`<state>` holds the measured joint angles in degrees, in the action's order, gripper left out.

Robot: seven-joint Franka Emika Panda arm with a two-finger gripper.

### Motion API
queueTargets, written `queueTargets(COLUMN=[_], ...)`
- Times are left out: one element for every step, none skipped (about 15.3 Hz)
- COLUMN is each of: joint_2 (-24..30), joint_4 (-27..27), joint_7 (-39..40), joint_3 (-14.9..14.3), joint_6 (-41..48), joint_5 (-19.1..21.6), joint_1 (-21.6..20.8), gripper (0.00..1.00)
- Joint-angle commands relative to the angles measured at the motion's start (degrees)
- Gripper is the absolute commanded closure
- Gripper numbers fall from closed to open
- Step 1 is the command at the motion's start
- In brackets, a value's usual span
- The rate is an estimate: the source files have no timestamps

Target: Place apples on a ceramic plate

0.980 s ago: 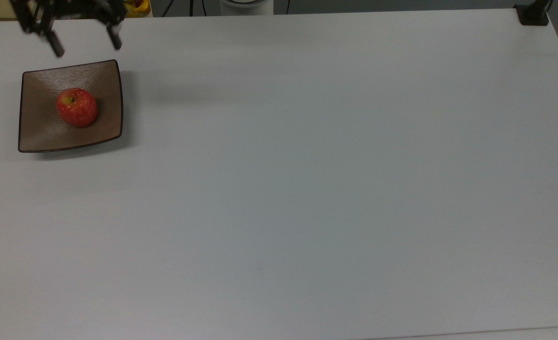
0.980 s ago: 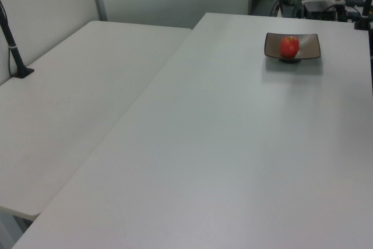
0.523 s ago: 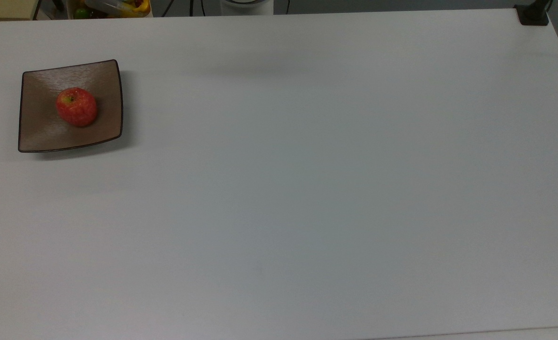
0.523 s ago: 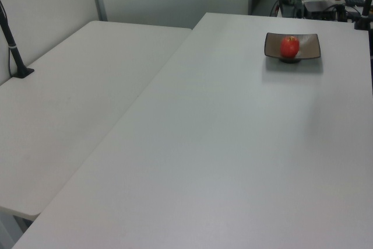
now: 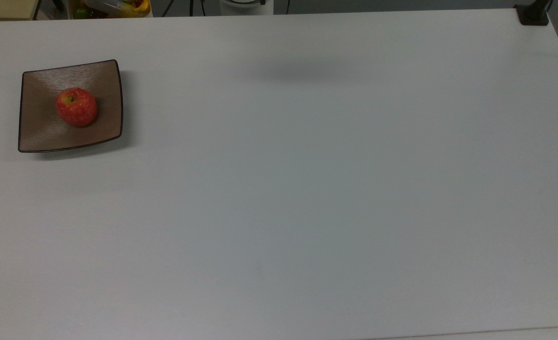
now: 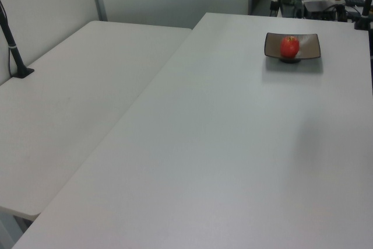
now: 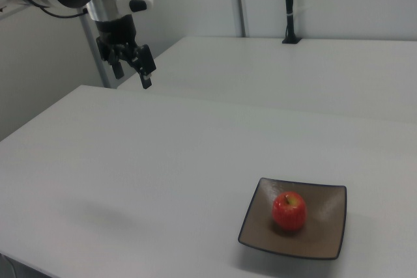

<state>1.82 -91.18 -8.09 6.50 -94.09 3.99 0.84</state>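
Observation:
A red apple (image 5: 76, 107) (image 6: 289, 46) (image 7: 289, 210) rests near the middle of a square brown ceramic plate (image 5: 38, 137) (image 6: 312, 42) (image 7: 326, 239). The plate stands near the top view's left edge on the white table (image 5: 307, 189). In the right view my gripper (image 7: 133, 75) hangs open and empty, high above the table at the upper left. It is far from the plate and points down.
A black camera post (image 5: 534, 14) is clamped at the top view's far right corner. A bin of yellow items (image 5: 114, 7) lies beyond the far edge. A second white table (image 6: 70, 86) adjoins in the left view, with another black post (image 6: 14, 51).
One second ago my open gripper hung just beyond the plate's far edge in the top view; it has since left that view. Its shadow slid rightward. Apple and plate have not moved.

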Motion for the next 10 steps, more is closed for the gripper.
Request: queueTargets(joint_2=[-0.5,-0.3,-0.3,-0.4,-0.3,-0.3,-0.2,-0.1,-0.1,-0.1], joint_4=[-1.5,-2.0,-2.4,-2.9,-3.5,-3.7,-3.7,-3.7,-3.6,-3.6], joint_7=[7.0,8.8,10.1,11.5,12.7,13.4,13.5,13.5,13.5,13.5], joint_3=[-8.0,-9.2,-9.4,-9.5,-9.5,-9.5,-9.5,-9.5,-9.5,-9.5], joint_6=[-0.3,-1.5,-2.8,-3.9,-4.9,-5.3,-5.3,-5.3,-5.3,-5.3], joint_5=[-0.7,-0.7,-0.7,-0.6,-0.6,-0.6,-0.6,-0.6,-0.6,-0.6], joint_1=[-9.0,-10.0,-10.0,-9.9,-9.8,-9.8,-9.8,-9.8,-9.8,-9.7], gripper=[0.00,0.00,0.00,0.00,0.00,0.00,0.00,0.00,0.00,0.00])
